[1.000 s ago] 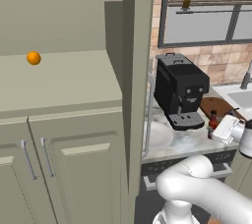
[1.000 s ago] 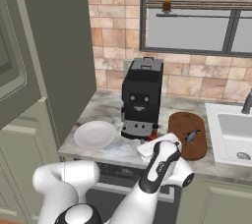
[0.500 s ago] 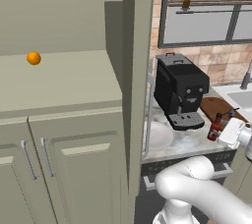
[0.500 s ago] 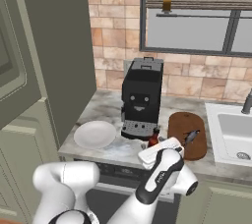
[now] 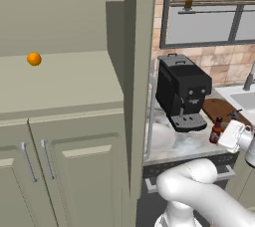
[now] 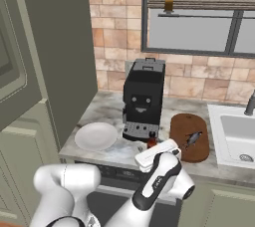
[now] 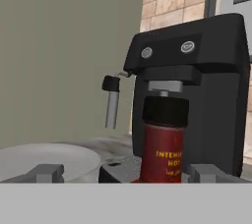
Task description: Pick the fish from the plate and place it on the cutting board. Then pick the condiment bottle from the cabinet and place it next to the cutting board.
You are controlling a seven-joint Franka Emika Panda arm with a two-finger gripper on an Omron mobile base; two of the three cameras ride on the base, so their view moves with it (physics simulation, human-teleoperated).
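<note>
Beside the cutting board (image 6: 189,137), where the fish (image 6: 192,138) already lies, the condiment bottle (image 7: 162,142) stands on the desk (image 6: 119,153) between my wide-open gripper (image 7: 123,173), apparently released.

My arm (image 6: 74,191): glossy white rounded shells, thick tubular links, smooth with no cables I can make out. Dark grey to black bands at the joints, one at 5 o'clock in the right base view. Hand (image 7: 123,173): white blocky housing (image 5: 230,136), two small grey finger tips (image 7: 47,173).
</note>
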